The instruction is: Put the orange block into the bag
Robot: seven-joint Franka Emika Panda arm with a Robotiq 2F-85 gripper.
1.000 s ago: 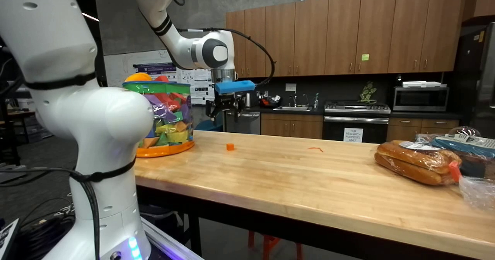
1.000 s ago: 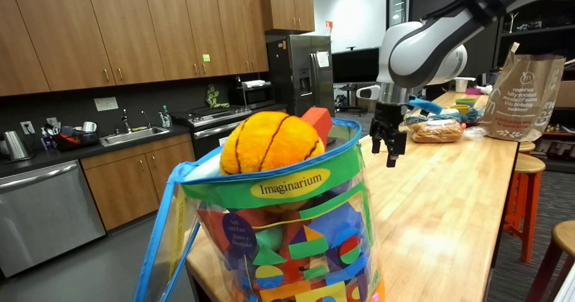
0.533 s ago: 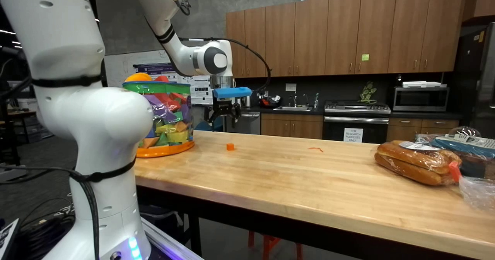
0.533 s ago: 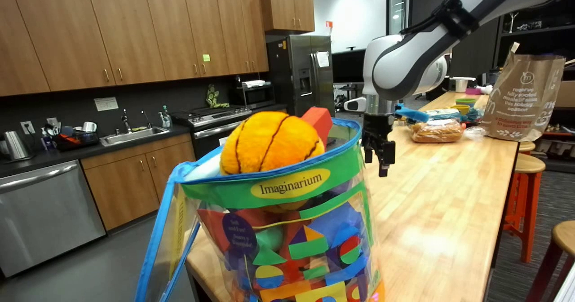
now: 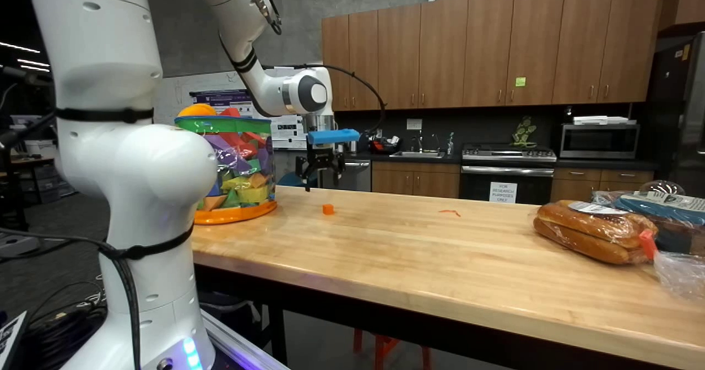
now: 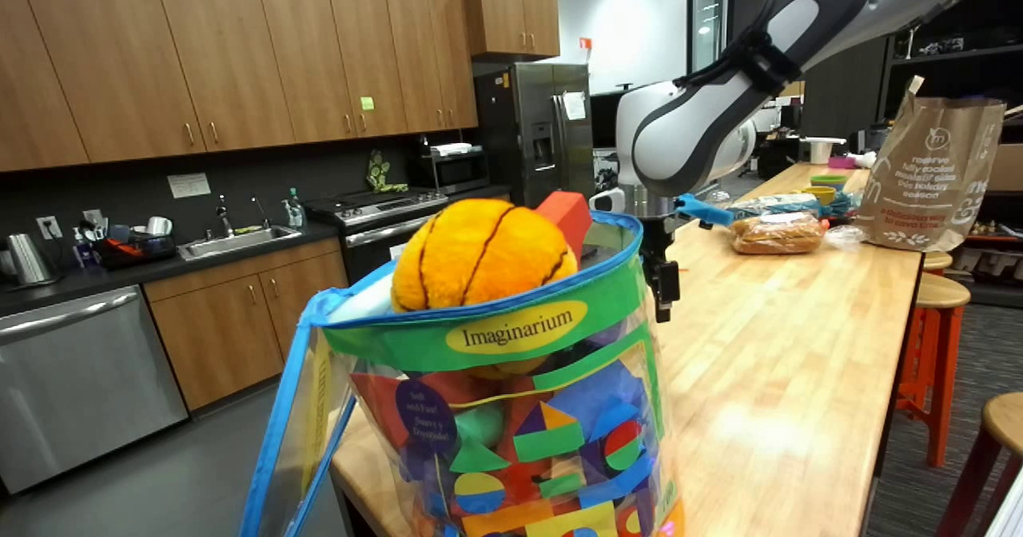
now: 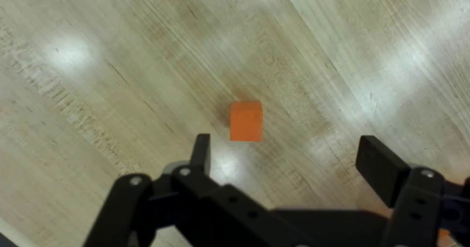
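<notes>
Orange block (image 5: 328,209): rests on the tabletop (image 5: 440,260), outside the bag (image 6: 515,325) and a little to its right in an exterior view.
Gripper (image 7: 284,140): fingers (image 7: 201,152) spread wide apart and pointing down, above the tabletop.
Wrist view: the orange block shows between the two fingers from left to right, closer to the left one, and mostly beyond the tips.
Bag: upright at the left of the tabletop in an exterior view, clear-walled, with a green band marked "Imaginarium"; coloured blocks (image 5: 253,195) show through the wall.
Bag mouth: a plush orange ball (image 6: 483,257) and a red block (image 6: 566,217) rise above the rim; the flap (image 6: 280,421) hangs open on the left.
Bread (image 5: 592,232): in clear plastic, at the right of the tabletop, well apart from the orange block.
Paper bag (image 6: 931,169): brown, upright at the far end, near the bread.
Stove (image 5: 508,161) and sink (image 5: 417,153): far, beyond the tabletop.
</notes>
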